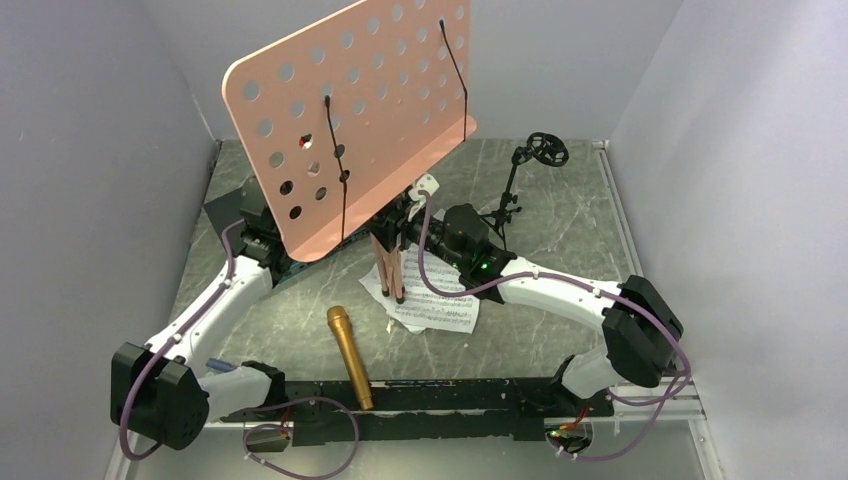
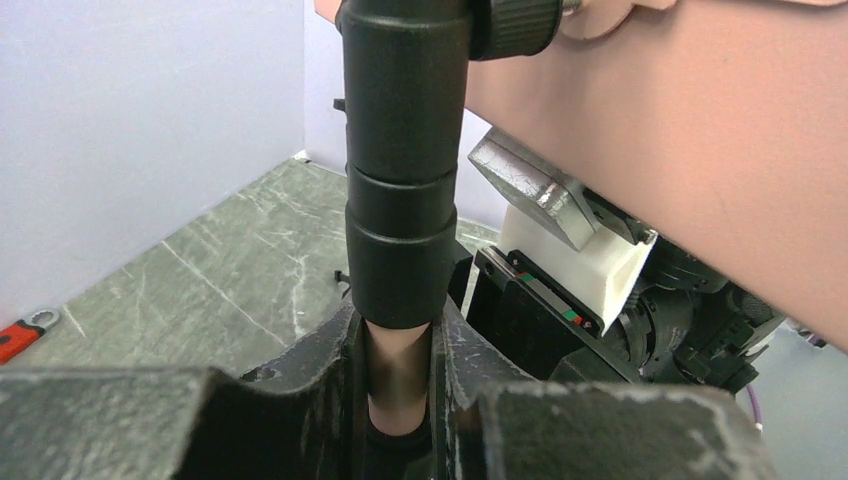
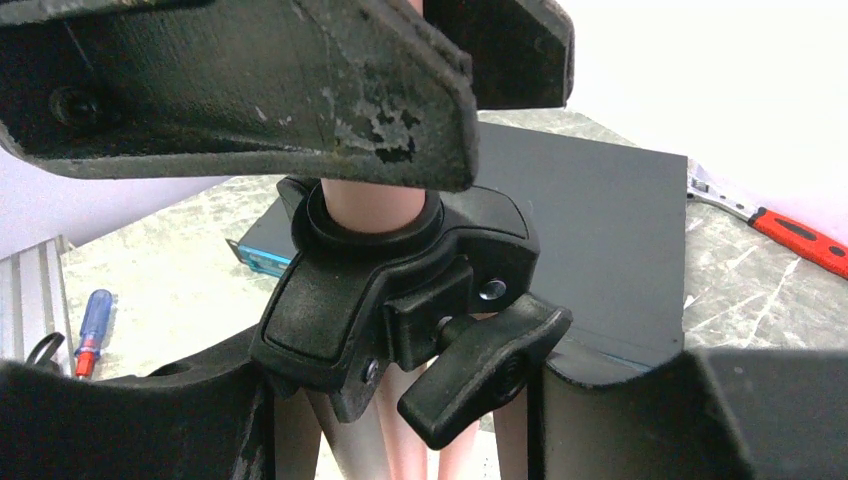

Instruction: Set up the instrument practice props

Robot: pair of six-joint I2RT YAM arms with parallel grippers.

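The pink perforated music stand (image 1: pixel 350 110) stands tilted at the back centre, its tripod legs (image 1: pixel 390 265) folded together over the white sheet-music pages (image 1: pixel 432 308). My left gripper (image 2: pixel 397 400) is shut on the stand's pink pole (image 2: pixel 396 385), just below a black collar (image 2: pixel 400 180). The pink desk hides it in the top view. My right gripper (image 3: pixel 400 430) is shut on the folded legs (image 3: pixel 400 450), under the black clamp with its wing knob (image 3: pixel 485 365). It also shows in the top view (image 1: pixel 408 222). The gold microphone (image 1: pixel 350 355) lies on the table in front. The black tripod mic stand (image 1: pixel 515 185) stands at the back right.
A dark flat panel with a teal edge (image 3: pixel 600 250) lies behind the stand. A red-and-blue screwdriver (image 3: pixel 88 330) and a red-handled tool (image 3: pixel 800 235) lie on the marble table. Grey walls close in the left, back and right sides.
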